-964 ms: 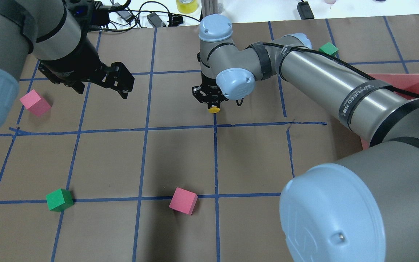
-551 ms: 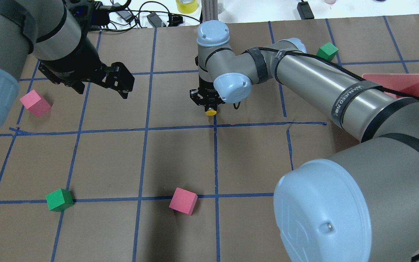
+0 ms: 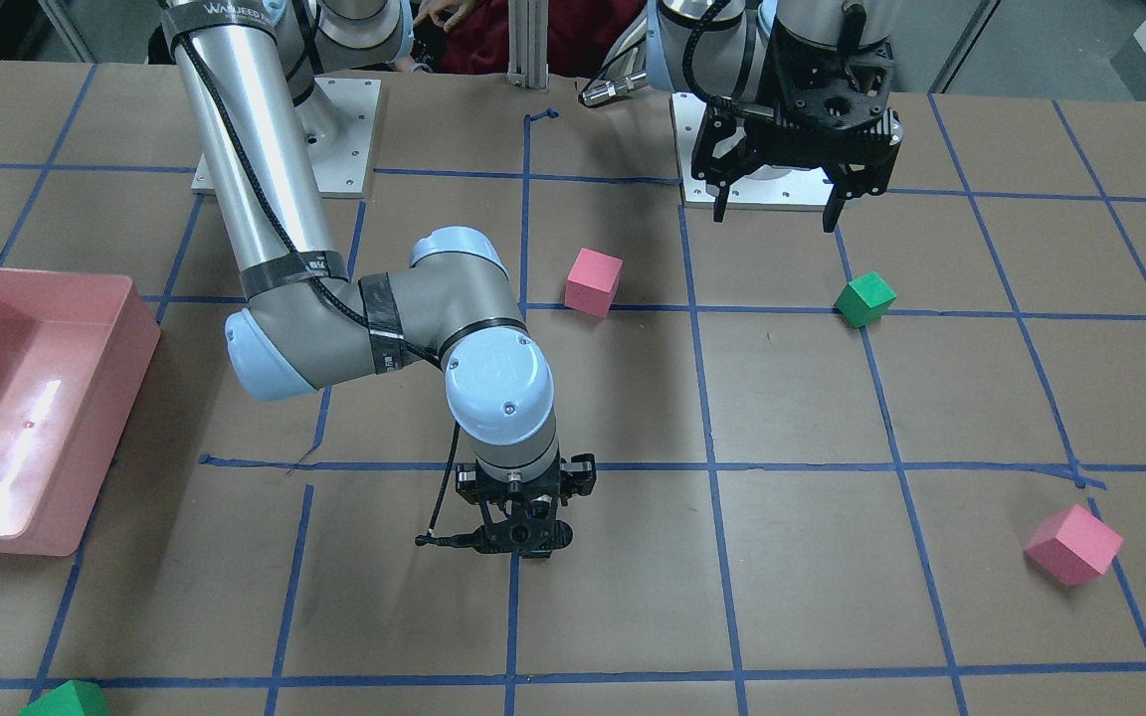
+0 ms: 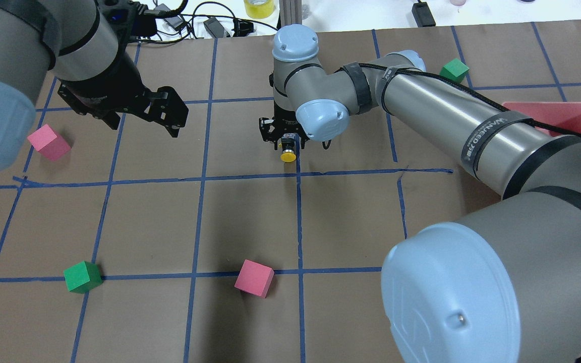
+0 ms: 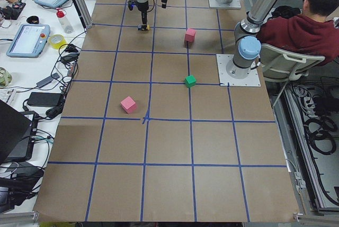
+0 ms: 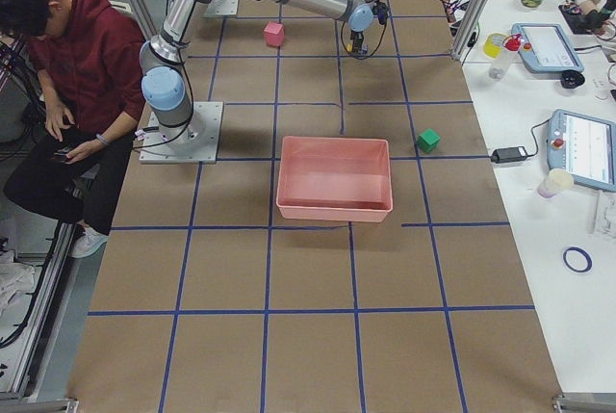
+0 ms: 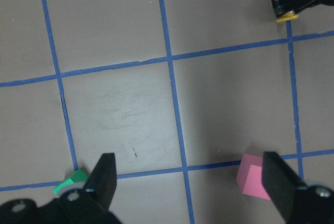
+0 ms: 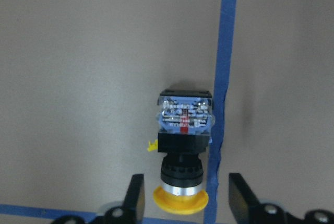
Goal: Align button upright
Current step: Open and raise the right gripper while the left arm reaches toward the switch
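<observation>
The button [image 8: 185, 145] lies on its side on the brown paper, yellow cap toward the bottom of the right wrist view, silvery base block away from it, just left of a blue tape line. My right gripper [image 8: 187, 203] points straight down over it, open, one finger on either side of the cap without touching. In the overhead view the button [image 4: 287, 154] shows just below my right gripper [image 4: 284, 141]. My left gripper [image 4: 141, 121] hangs open and empty above the table, to the left; its wrist view catches the button [image 7: 286, 4] at top right.
Pink cubes [image 4: 48, 142] [image 4: 254, 278] and green cubes [image 4: 82, 277] [image 4: 455, 69] lie scattered on the taped grid. A pink bin [image 4: 573, 118] stands under my right arm. Cables and devices lie beyond the far edge. A person sits behind the robot bases.
My right gripper has shifted slightly left, and more of the button's black body now shows below it. My left arm has barely moved.
</observation>
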{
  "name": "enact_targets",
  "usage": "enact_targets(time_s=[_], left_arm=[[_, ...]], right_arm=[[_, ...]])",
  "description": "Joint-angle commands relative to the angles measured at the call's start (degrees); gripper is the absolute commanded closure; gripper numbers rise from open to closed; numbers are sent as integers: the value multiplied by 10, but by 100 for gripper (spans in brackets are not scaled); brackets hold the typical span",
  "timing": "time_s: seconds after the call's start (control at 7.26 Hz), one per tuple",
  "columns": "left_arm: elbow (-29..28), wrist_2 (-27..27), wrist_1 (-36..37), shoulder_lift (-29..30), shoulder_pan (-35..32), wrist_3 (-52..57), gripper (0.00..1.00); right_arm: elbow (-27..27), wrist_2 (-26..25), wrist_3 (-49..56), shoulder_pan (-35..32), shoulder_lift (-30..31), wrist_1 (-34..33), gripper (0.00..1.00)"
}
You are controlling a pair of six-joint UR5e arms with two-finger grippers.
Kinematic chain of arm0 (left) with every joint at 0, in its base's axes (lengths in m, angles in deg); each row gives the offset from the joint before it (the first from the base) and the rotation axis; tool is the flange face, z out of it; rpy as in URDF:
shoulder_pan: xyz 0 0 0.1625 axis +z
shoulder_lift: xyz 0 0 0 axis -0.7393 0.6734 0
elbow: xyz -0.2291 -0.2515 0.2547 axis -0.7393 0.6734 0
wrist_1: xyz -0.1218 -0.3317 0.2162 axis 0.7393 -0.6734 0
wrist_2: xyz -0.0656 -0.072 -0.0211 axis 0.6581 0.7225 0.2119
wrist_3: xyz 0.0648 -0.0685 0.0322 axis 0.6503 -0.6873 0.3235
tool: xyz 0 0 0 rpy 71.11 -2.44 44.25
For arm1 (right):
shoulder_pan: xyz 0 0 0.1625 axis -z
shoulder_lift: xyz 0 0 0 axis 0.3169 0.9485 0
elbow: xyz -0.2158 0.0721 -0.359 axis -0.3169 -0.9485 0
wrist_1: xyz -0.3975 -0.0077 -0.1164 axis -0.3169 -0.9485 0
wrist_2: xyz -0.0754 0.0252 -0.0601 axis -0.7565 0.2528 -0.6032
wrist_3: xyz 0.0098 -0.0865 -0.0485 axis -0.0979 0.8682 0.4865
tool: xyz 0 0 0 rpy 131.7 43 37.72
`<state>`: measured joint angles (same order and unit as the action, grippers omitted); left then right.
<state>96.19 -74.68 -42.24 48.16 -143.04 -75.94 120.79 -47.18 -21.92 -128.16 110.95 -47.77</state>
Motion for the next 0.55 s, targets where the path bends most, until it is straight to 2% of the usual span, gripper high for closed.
enact_targets(time_s=[0.0,0.14,0.28,0.41], left_arm=[[-1,1,-6,12,-2,3,0],[0,15,-2,18,-4,2,0],[7,15,3,21,-11,-25,0],[23,14,40,27,-25,-74,0]], right_arm=[[24,-63,57,21,83,56,0],[40,-72,109,71,120,106,0],[54,-59,128,125,175,136,0],[61,-58,160,157,227,191,0]])
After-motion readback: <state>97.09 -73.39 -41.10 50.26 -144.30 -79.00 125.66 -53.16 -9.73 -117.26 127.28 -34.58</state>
